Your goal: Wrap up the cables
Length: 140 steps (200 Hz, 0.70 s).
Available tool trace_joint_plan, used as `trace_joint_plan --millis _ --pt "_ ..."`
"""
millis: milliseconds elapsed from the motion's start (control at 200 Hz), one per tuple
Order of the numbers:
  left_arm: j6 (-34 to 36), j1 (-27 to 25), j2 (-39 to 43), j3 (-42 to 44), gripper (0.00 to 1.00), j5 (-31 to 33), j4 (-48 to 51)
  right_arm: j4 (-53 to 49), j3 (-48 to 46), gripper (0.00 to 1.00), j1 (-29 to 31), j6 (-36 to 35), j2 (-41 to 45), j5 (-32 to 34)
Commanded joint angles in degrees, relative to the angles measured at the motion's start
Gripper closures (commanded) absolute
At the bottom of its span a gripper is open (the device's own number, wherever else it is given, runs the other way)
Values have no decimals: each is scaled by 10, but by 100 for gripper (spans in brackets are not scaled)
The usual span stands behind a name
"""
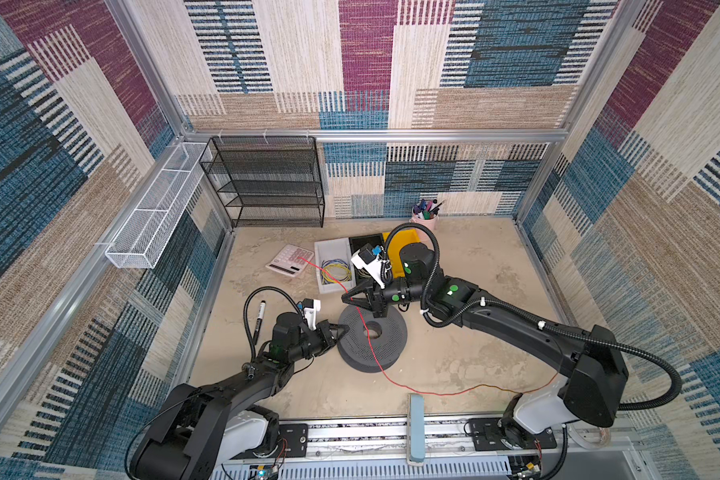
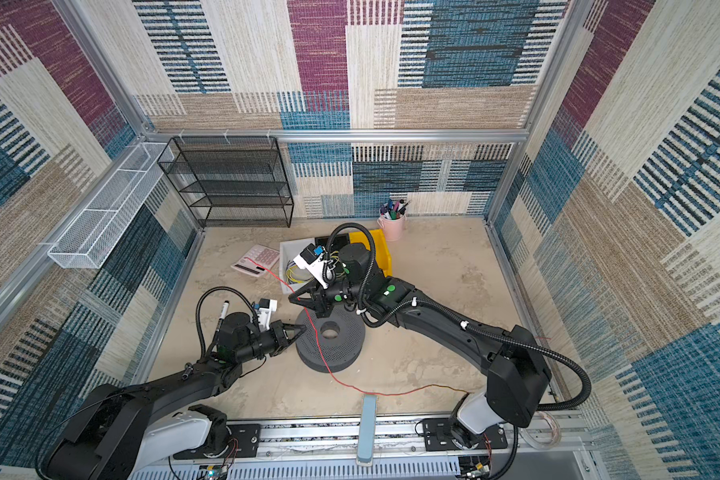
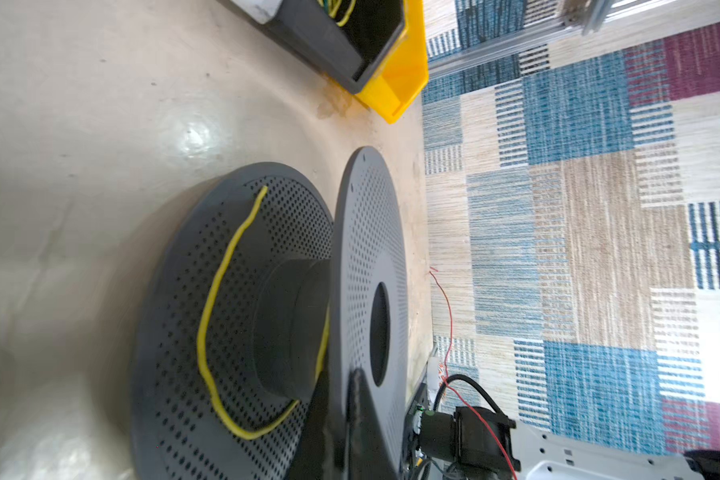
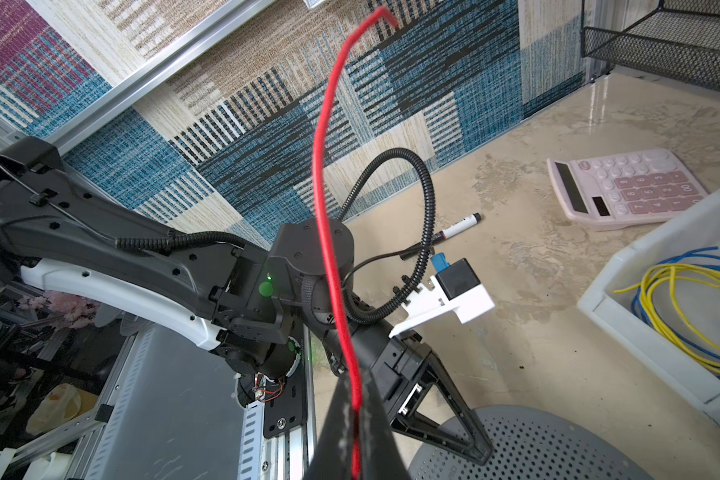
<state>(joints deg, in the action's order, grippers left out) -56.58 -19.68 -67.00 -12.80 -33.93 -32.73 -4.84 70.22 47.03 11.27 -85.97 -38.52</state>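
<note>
While the left gripper (image 1: 344,330) clamps its fingers on the rim of a grey perforated plastic spool (image 1: 391,338) lying flat on the middle of the bench (image 1: 474,257), the right gripper (image 1: 347,298), high above the bench, pinches a thin red-orange wire (image 4: 321,199) between shut fingers. The wire hangs in the air, clear of the spool's top, then trails over the bench toward the right arm's base. That slack, springy tail could snag on the rim or slip off instead of winding, since nothing tensions it.

I work in a lab test cell. The aluminium framing (image 1: 433,135) carries patterned wall panels (image 1: 495,54); a mounting rail (image 1: 350,434) runs along the table's (image 1: 474,353) near edge.
</note>
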Motion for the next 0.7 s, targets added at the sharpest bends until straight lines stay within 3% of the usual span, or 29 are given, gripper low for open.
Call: trace_joint_plan --millis 0,160,356,531,696 --pt "38 1 26 -5 100 57 138 3 2 100 1 -4 9 5" --pt "56 1 113 -53 100 83 285 6 -6 100 1 -7 21 18" --pt "108 -3 184 -202 100 183 548 0 -19 100 -2 -8 48 80" --pt "146 -23 149 -356 100 262 683 -21 -36 100 -16 8 74 145" --pt "151 -107 73 -473 100 407 766 -25 -80 100 -34 17 111 198"
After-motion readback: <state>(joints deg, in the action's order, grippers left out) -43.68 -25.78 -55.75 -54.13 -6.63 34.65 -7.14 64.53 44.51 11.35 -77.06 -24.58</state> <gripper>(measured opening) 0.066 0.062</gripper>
